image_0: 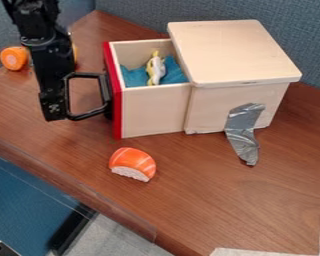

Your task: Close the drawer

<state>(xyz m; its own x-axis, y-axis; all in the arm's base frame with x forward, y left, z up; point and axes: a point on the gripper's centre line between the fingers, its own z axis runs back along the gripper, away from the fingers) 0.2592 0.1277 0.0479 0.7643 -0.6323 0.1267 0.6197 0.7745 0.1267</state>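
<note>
The wooden drawer (pixel 154 111) stands partly pulled out from the left side of a light wooden box (pixel 239 55), its red front facing left. Inside it lie a teal cloth (pixel 174 72) and a small yellow and white toy (pixel 155 69). My black gripper (pixel 58 102) hangs low to the left of the red front (pixel 114 92). A black loop-shaped piece spans from the gripper's side to the red front; whether it presses on the front I cannot tell.
An orange and white sushi toy (pixel 133 163) lies in front of the drawer. Grey tape (pixel 243 132) runs from the box's front onto the table (pixel 209 200). An orange round thing (pixel 14 58) sits at the far left, near the table's edge. A blue-grey partition stands behind.
</note>
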